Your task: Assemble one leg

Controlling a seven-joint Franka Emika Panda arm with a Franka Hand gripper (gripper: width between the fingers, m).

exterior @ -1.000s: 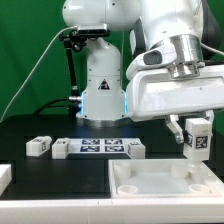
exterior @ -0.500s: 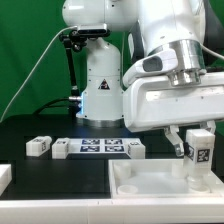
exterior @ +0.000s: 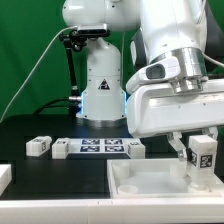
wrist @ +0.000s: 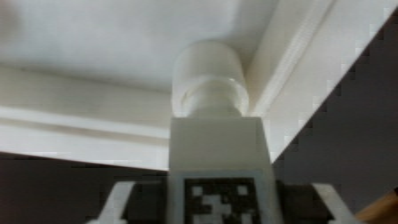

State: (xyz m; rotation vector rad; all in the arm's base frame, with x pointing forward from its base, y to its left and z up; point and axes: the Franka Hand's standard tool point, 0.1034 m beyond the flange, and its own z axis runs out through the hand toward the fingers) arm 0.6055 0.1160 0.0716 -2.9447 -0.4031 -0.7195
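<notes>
One leg [exterior: 204, 158] clamped upright in the pincer [exterior: 203, 149], poised just over a corner of the white panel [exterior: 140, 179] at the camera-side edge of the desk [exterior: 60, 176], probably for seating peg-down.

No letters, numbers or brand names legible anywhere. Only signs are black-and-white square coded tags and a black warning triangle on the robot's base, not readable as text.
- One on face of leg [exterior: 204, 156]; wrist view shows same tag cut by frame edge.
- Several in two rows on marker board [exterior: 100, 148].
- One on small white block [exterior: 38, 146]; one on second block [exterior: 136, 149], too small to make out.
</notes>
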